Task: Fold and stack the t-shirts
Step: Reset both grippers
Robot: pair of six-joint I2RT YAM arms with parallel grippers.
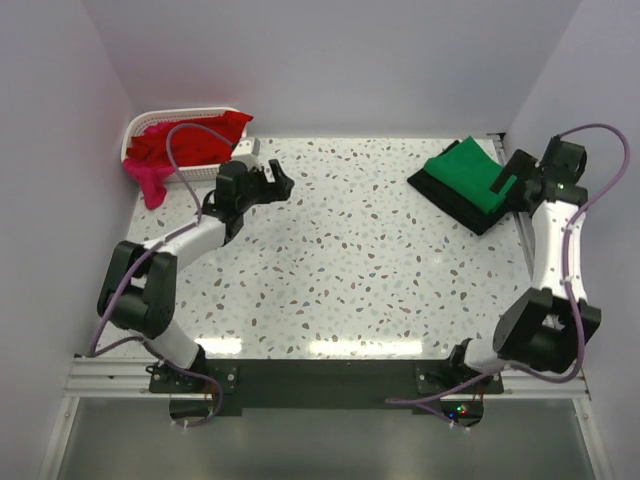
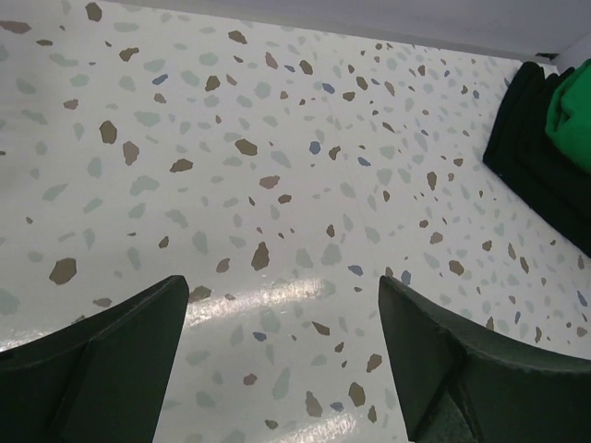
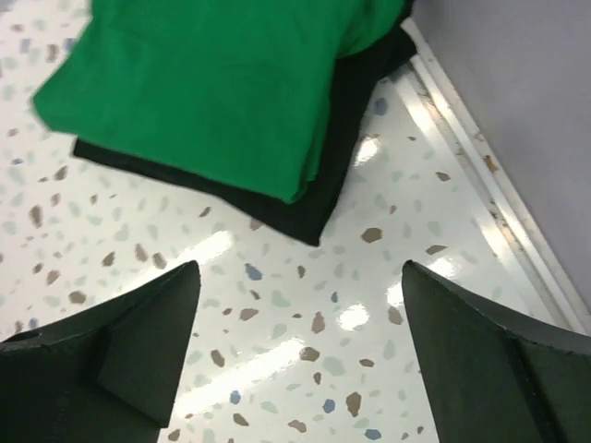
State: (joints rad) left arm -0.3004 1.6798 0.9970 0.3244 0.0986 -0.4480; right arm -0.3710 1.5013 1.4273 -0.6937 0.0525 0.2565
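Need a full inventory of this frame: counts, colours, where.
green t-shirt: 1, bright green, folded, on top of the stack at the table's far right
black t-shirt: 1, black, folded, under the green one
red t-shirt: 1, red, bunched in the basket
pink t-shirt: 1, magenta-pink, hanging over the basket's near edge
basket: 1, white lattice, far left corner
table: 1, white speckled
left gripper: 1, dark, open, empty, over bare table near the basket
right gripper: 1, dark, open, empty, beside the stack
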